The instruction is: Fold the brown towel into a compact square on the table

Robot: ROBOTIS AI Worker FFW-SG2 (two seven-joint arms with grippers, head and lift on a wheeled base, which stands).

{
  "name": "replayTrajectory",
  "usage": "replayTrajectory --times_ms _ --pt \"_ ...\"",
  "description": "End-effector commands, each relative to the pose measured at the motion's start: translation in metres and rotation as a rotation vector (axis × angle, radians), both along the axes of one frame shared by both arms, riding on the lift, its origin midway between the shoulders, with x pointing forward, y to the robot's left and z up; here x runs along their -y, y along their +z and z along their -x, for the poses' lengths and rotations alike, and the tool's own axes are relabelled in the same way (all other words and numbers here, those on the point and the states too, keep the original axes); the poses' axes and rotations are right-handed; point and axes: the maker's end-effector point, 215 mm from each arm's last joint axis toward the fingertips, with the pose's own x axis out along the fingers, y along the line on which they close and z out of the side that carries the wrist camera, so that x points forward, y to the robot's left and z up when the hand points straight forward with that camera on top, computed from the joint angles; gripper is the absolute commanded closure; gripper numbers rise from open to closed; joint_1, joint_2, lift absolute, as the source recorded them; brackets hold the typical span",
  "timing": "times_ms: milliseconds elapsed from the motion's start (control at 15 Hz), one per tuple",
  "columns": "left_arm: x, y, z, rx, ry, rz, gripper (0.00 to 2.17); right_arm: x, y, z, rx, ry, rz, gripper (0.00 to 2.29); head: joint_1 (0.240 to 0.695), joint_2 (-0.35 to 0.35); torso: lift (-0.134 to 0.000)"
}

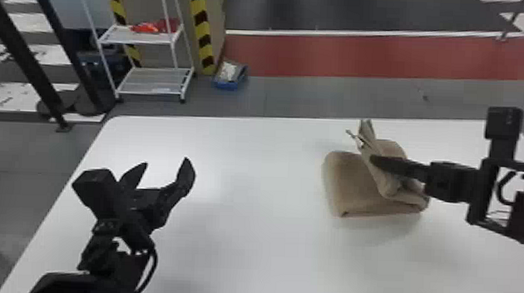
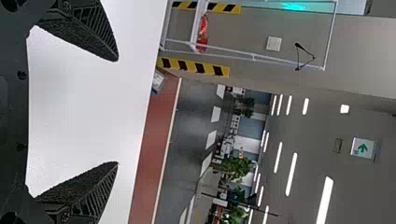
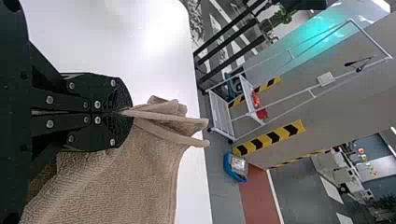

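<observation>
Brown terry towel [image 1: 347, 184], partly folded, on the smooth white table [image 1: 251, 197], right of middle, toward the far edge. Right black gripper [image 1: 374, 160] pinching a raised fold of it, loose ends poking out past the tips. Left black gripper [image 1: 166, 162] above table's left part, fingers spread, nothing between.

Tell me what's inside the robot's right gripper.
The right gripper holds a raised part of the brown towel between its closed fingers. They cover the pinched cloth, so how many layers are held cannot be seen.
</observation>
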Motion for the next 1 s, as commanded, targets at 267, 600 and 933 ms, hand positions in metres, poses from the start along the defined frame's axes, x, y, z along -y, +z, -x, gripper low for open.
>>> replayTrajectory --times_ms 267,600,933 --pt "-0.001 -0.002 0.001 -0.005 0.000 -0.001 0.09 -0.042 -0.027 0.005 -0.032 0.075 0.045 0.89 0.695 0.131 -0.125" --pt "0.000 -0.003 0.002 -0.006 0.000 0.001 0.09 -0.054 -0.024 0.019 -0.040 0.110 -0.047 0.03 0.695 0.166 -0.125" --pt "-0.001 -0.006 0.004 -0.011 0.001 0.000 0.09 -0.005 0.009 -0.033 0.135 -0.061 -0.013 1.64 0.695 0.129 -0.125"
